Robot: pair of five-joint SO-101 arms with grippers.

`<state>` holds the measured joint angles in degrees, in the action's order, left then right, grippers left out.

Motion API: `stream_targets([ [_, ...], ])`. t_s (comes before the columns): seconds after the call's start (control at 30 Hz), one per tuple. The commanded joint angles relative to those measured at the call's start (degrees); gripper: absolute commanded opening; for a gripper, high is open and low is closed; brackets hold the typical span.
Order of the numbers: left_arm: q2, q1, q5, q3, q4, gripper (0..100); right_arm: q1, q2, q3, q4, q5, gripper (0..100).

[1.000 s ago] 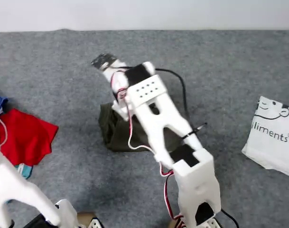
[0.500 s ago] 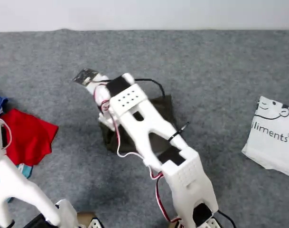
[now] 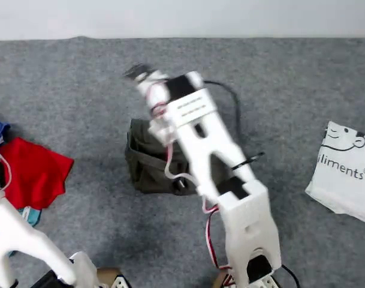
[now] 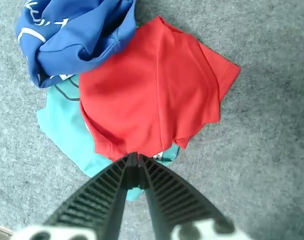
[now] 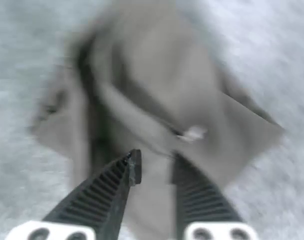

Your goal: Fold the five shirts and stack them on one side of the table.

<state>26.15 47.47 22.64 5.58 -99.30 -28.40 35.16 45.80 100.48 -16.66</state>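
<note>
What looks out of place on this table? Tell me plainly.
Nothing looks damaged, but the shirts are scattered. The blue shirt lies bunched beside the red shirt, which partly covers a teal shirt, at the left. The olive shirt lies rumpled mid-table. The white shirt sits alone at the right edge.

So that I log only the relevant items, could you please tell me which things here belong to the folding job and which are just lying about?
Job: olive shirt, red shirt, blue shirt, teal shirt, white shirt.
Lying about: grey table cover.
</note>
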Motion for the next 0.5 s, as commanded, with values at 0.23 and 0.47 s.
stream_targets([
  [0.23,1.76,1.49,0.0,-0.4,-1.23,1,5.93,3.65,0.62,1.98,-10.46,0.9],
  [0.47,5.54,1.23,0.0,-0.4,-1.14,1,-8.4,7.34,0.62,2.07,-10.29,0.9],
])
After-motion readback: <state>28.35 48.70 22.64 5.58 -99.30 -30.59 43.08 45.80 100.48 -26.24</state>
